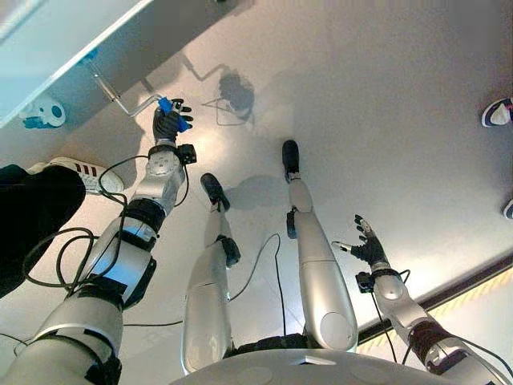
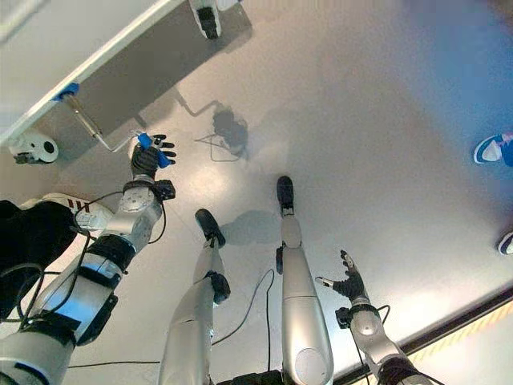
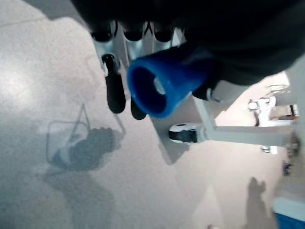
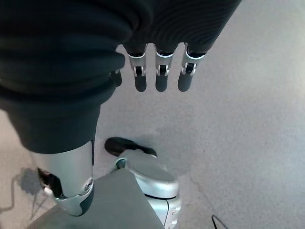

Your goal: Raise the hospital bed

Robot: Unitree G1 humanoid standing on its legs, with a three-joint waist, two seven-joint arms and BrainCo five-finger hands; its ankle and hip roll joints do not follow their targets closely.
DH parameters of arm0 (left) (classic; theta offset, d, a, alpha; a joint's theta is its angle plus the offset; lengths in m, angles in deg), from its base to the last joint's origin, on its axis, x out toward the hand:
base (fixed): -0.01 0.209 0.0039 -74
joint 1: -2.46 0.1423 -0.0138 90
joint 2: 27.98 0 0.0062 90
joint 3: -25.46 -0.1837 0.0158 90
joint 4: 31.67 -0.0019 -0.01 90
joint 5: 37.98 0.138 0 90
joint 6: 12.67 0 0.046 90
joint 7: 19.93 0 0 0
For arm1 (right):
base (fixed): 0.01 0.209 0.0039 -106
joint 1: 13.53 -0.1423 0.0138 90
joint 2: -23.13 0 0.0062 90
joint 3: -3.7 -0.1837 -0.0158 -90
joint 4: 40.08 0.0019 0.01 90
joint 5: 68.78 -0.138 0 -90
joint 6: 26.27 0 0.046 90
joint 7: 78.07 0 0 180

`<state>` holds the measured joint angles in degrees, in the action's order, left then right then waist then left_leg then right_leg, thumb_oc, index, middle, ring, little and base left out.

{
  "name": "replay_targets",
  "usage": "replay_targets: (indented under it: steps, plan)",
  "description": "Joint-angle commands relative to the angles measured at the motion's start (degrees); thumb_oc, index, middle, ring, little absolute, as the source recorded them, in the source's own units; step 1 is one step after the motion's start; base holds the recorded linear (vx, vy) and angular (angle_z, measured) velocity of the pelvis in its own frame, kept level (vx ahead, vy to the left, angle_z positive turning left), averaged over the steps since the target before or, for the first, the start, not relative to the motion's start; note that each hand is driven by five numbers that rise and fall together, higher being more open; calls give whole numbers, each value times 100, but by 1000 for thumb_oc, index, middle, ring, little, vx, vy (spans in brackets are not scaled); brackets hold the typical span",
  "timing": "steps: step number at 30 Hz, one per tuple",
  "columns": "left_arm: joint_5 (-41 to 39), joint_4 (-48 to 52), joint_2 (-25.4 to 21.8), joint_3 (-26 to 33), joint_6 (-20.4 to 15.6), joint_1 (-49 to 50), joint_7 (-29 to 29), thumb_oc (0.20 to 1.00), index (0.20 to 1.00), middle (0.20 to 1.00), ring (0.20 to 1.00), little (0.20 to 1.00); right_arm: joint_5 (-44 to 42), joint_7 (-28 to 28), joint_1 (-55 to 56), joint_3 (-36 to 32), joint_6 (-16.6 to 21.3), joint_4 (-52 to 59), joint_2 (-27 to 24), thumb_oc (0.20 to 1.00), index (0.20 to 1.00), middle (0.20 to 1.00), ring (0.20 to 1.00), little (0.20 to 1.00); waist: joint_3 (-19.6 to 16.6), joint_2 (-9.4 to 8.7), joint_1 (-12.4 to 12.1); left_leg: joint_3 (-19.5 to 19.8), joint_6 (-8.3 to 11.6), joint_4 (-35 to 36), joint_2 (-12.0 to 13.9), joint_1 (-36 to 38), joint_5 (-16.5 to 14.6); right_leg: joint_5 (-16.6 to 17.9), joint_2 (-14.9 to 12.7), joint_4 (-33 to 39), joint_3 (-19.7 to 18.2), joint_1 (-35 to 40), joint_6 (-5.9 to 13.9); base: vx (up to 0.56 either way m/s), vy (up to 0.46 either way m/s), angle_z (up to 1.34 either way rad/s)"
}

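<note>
Where left robot hand (image 1: pixel 170 122) grips: blue-capped crank handle (image 1: pixel 173 112) (metal shaft).

The left hand (image 1: pixel 170 122) sits closed round the blue crank handle (image 1: pixel 173 112), close under the bed frame (image 1: pixel 76 48), whose edge blocks any way further up and left. A caster (image 1: pixel 46 112) stands near the frame's corner, and a person's shoe (image 1: pixel 76 172) lies just beside the left arm. Open floor (image 1: pixel 377 96) spreads ahead and to the right, where the right hand (image 1: pixel 367 244) hangs with spread fingers, well apart from another shoe (image 1: pixel 498 112).
</note>
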<state>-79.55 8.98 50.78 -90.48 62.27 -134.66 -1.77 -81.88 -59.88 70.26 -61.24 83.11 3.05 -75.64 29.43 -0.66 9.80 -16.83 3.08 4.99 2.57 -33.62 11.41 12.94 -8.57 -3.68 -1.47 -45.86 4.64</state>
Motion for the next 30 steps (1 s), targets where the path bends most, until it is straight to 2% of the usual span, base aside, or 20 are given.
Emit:
replay_targets:
  steps: [1, 3, 30]
  plan:
    - [288, 620, 148, -56, -551, -577, -280, 200, 200, 200, 200, 200, 30, 98, 347, -110, -97, 44, -230, 1000, 1000, 1000, 1000, 1000, 37, 312, 187, 161, 279, -400, 223, 105, -77, -420, 22, -491, 164, 122, 478, -8, 53, 19]
    - [225, 769, 59, -27, -575, -454, -292, 200, 200, 200, 200, 200, 48, 99, 284, -115, -161, -75, -182, 1000, 1000, 1000, 1000, 1000, 37, 297, 87, 252, 255, -391, 181, 180, -83, -428, -57, -469, 240, 272, 496, -2, 66, 15]
    - [41, 1680, -720, 400, -709, 401, -178, 200, 200, 200, 200, 200, 148, 83, 255, -192, -353, -229, -51, 1000, 1000, 1000, 1000, 1000, 37, -9, -432, 811, 151, -494, -52, 140, -182, -525, -511, -432, 821, 902, 629, 10, 31, 13]
